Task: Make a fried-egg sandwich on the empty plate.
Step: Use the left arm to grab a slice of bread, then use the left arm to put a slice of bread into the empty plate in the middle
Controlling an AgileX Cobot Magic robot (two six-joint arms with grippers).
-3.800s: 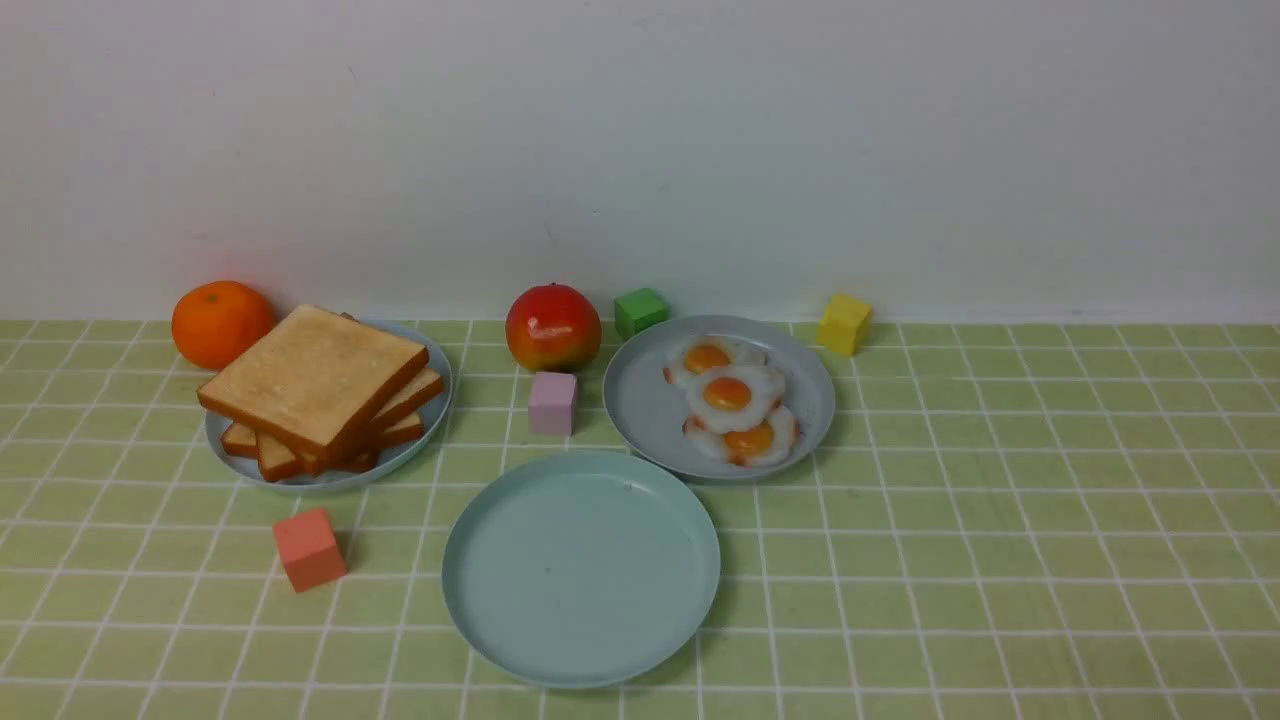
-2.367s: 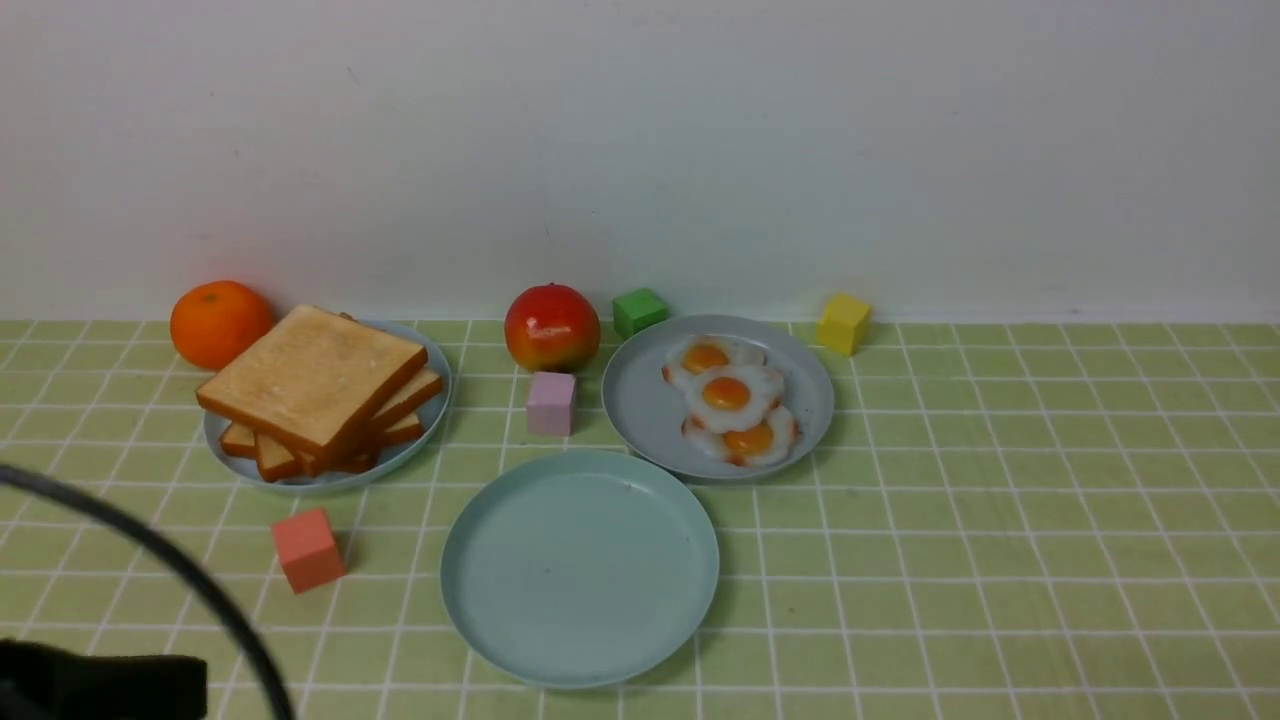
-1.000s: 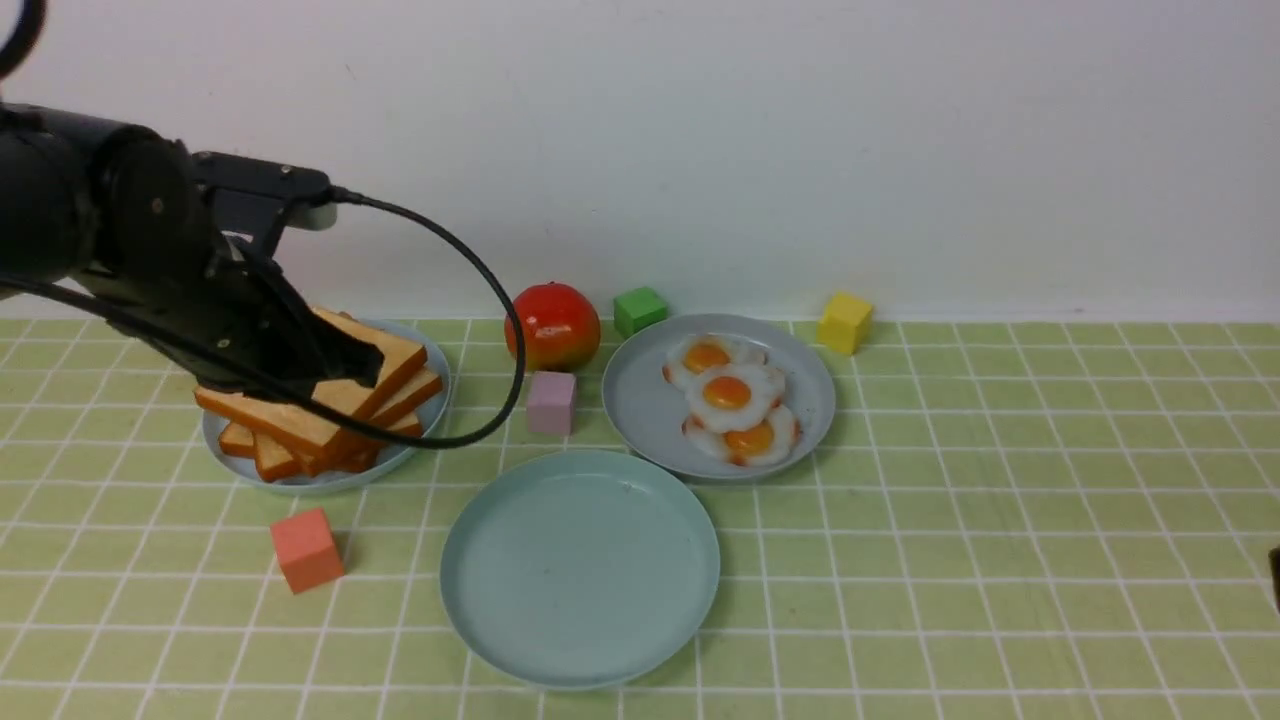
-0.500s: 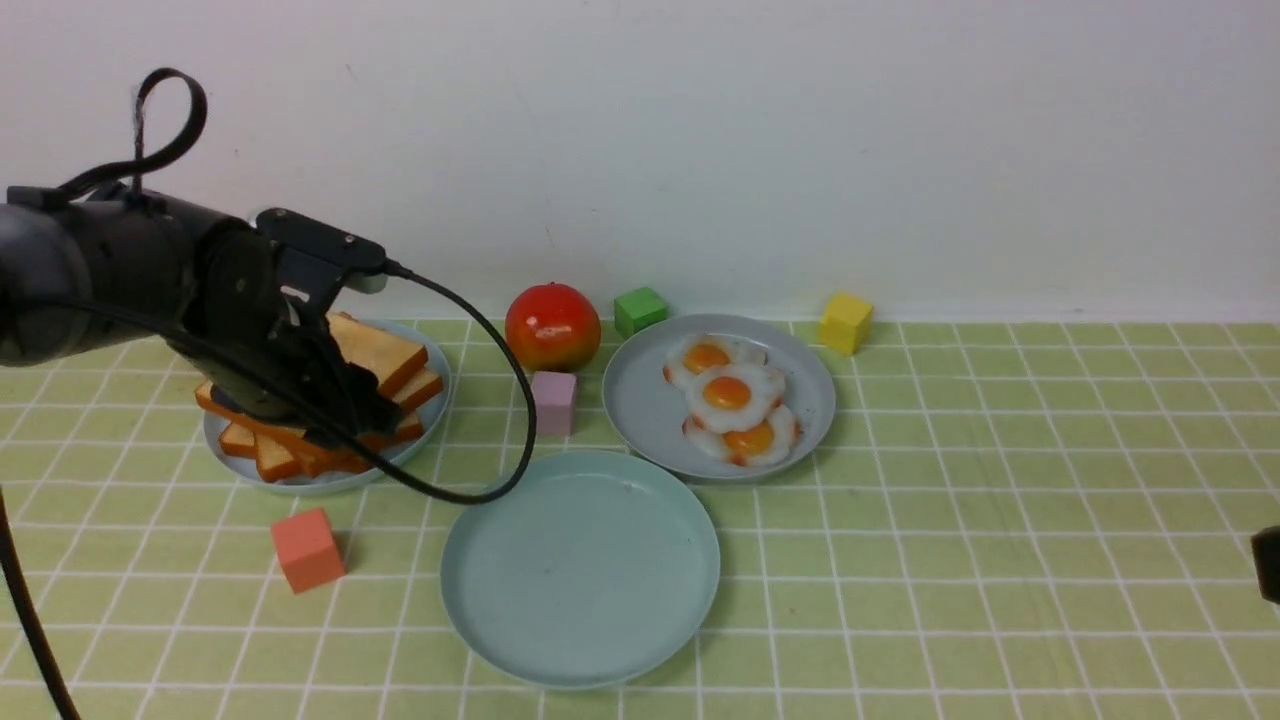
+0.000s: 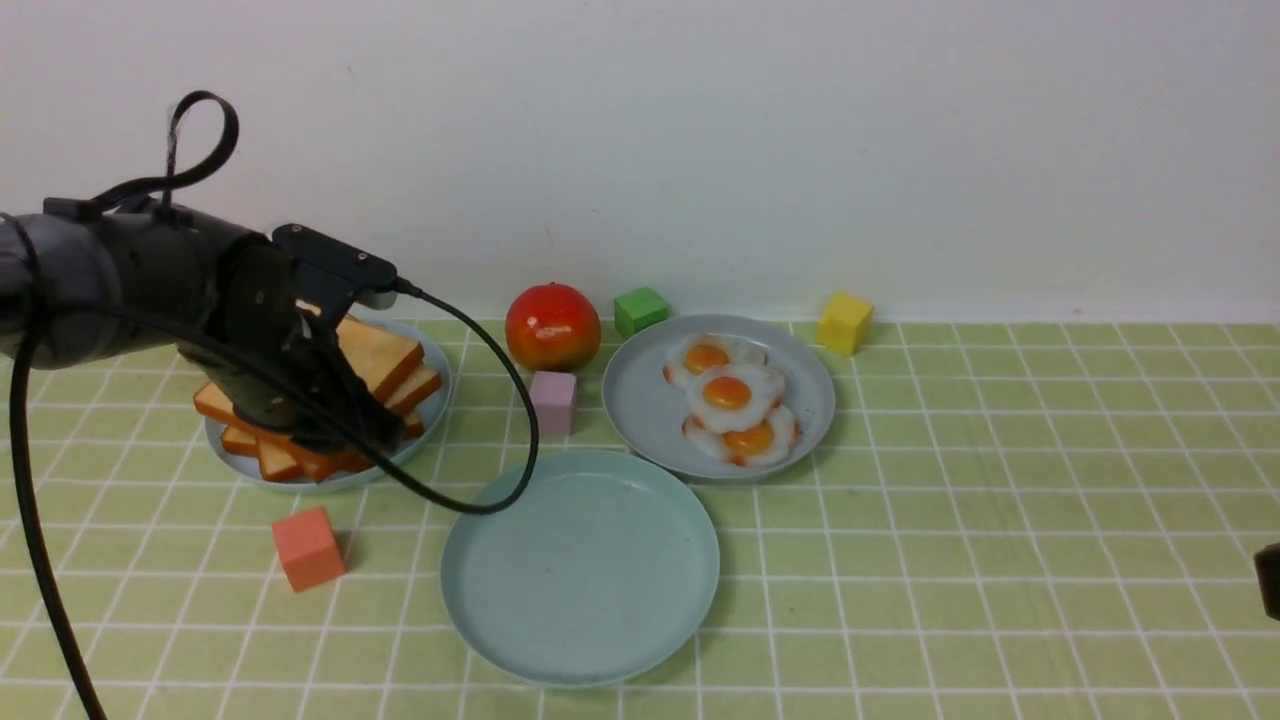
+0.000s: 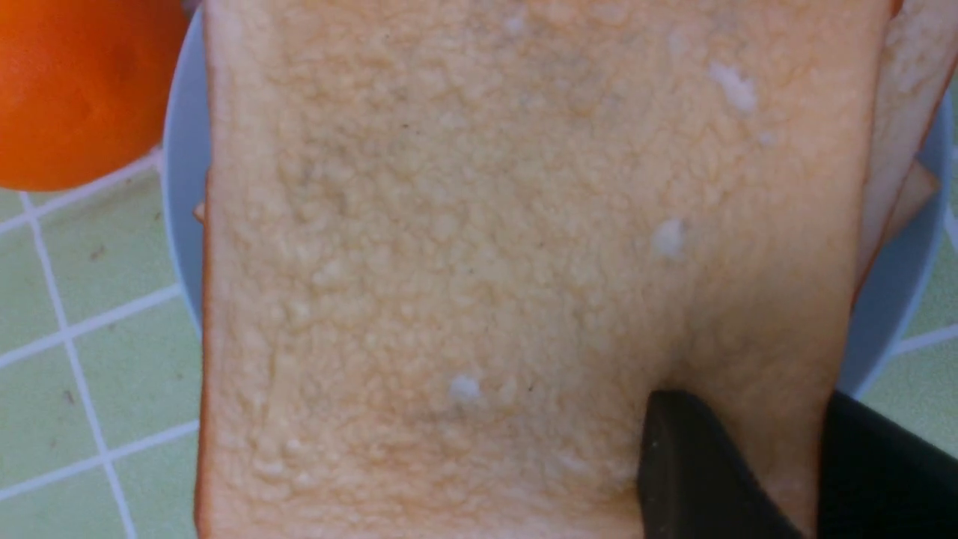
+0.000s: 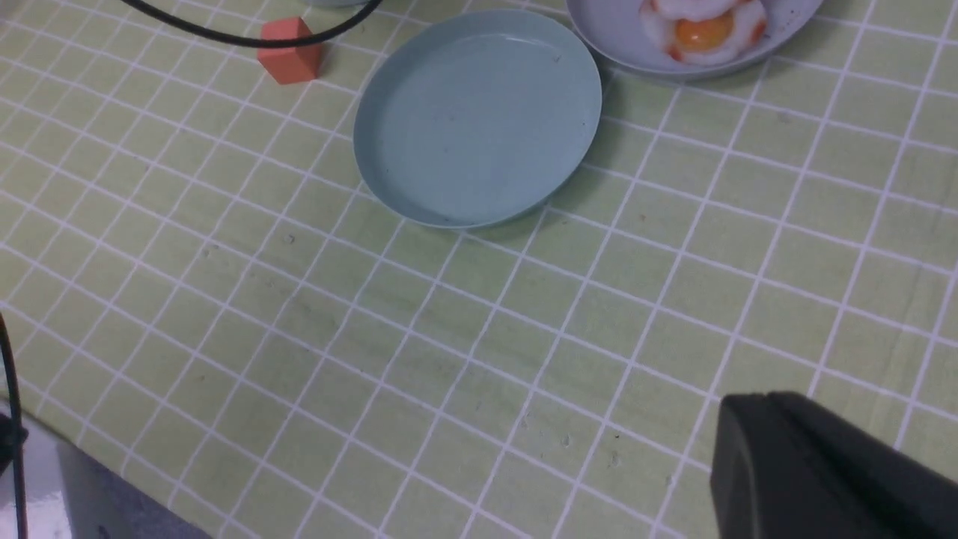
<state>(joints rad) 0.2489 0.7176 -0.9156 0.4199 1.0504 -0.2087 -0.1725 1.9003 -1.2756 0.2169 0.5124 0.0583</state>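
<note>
left hand: on the toast stack. Fingers a little apart, straddling one edge of the top slice: one on its face, the other just off the edge. Can't tell if it's clamped yet.
top slice: square, so no long axis. Lies tilted on the stack in the toast plate, back left of the surface, with the orange just beside.
empty plate: teal, bare, front centre. From the left hand it lies to the robot's right and nearer the robot, with nothing between.
eggs: three overlapping on the egg plate, just beside the empty plate's far right rim.
right hand: high at the right edge, fingers together, well apart from everything, and nearer the eggs.
my read: first-slice pickup is the left arm's job. Sandwich not started.
</note>
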